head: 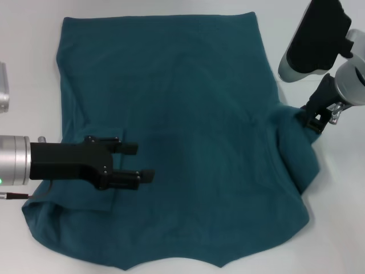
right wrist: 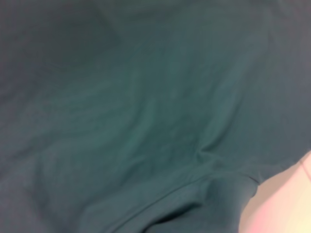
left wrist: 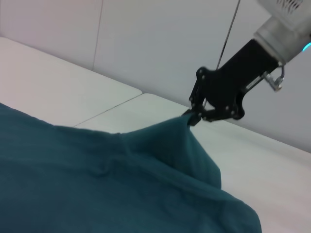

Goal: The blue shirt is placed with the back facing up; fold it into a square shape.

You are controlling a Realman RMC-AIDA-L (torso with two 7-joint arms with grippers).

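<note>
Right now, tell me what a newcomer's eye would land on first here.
The blue shirt fills most of the white table, spread out flat. On the robot's right, the right gripper is shut on the shirt's edge and lifts it into a peak. The left gripper hovers open above the shirt's left side.

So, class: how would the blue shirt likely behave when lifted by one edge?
Probably floppy: the blue shirt peaks into a draped tent where the right tool pinches it. Likely light, since one small pinch holds that fold. The left tool hovers open above it.
</note>
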